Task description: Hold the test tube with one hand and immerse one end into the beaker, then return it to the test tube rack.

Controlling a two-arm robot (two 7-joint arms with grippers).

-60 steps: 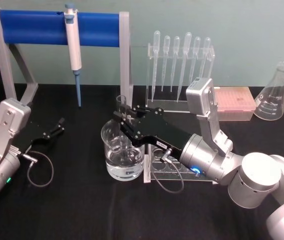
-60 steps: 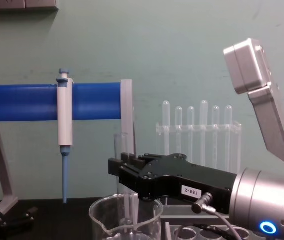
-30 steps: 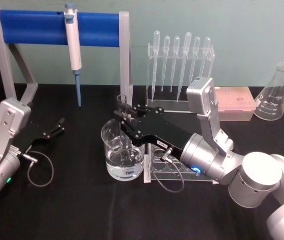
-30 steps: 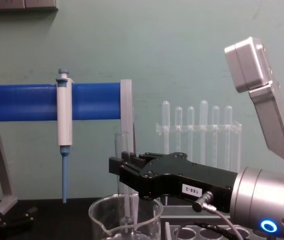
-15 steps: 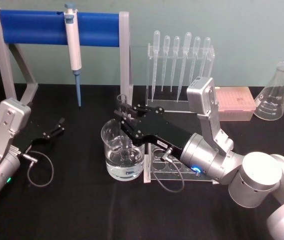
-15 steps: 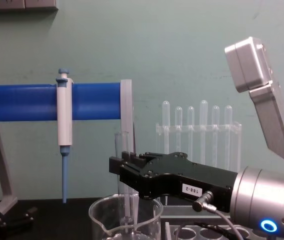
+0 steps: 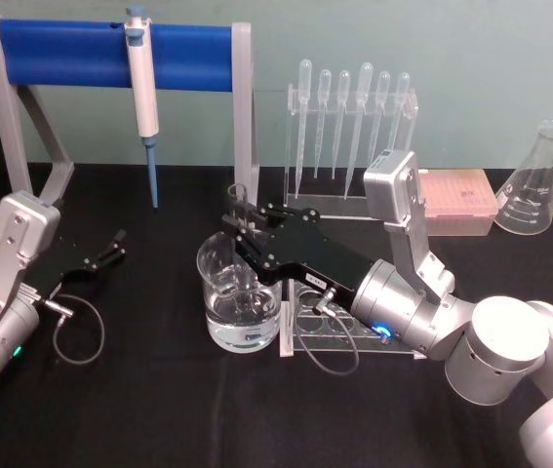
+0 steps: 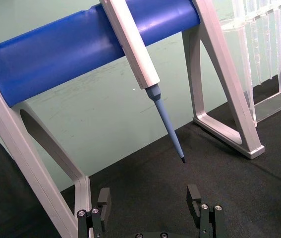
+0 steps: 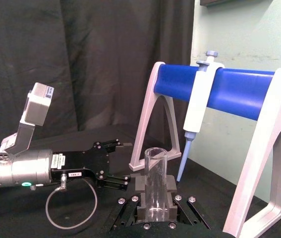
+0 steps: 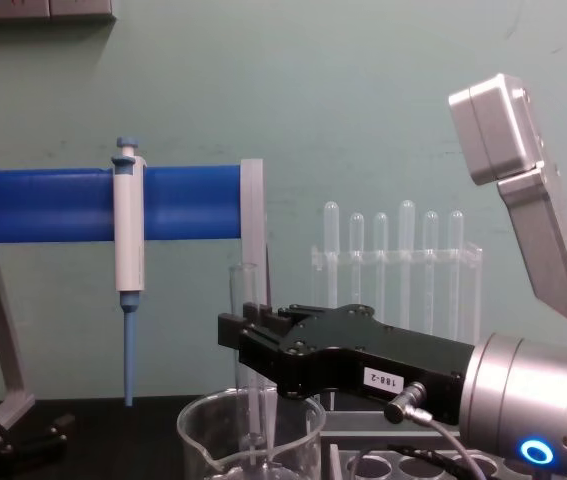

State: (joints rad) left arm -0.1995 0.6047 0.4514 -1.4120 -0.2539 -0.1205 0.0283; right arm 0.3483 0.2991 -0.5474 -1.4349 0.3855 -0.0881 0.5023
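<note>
Right gripper (image 7: 241,230): clenched on the tube, reaching in from the right above the beaker. In the right wrist view its fingers (image 9: 140,185) press on both sides of the glass.
Tube (image 7: 237,201): upright, gripped partway up, its open rim clear above the fingers. Its lower part stands inside the beaker, seen through the wall in the chest view (image 10: 251,432).
Tube's tip: down near the water; I cannot tell if it is wet.
Beaker (image 7: 209,281): on the table (image 7: 159,400) at centre, with clear water in the bottom and the rack just beside it on the right.
Rack (image 7: 307,335): clear, lying under the right gripper's wrist.
Left gripper (image 8: 149,204): parked low at the table's left, well apart from the beaker, its fingers spread and grasping nothing.
Behind: a pipettor (image 7: 141,83) hangs on a blue stand (image 7: 61,54); pipettes (image 7: 350,122) are in a row; a flask (image 7: 533,190) is at far right.
</note>
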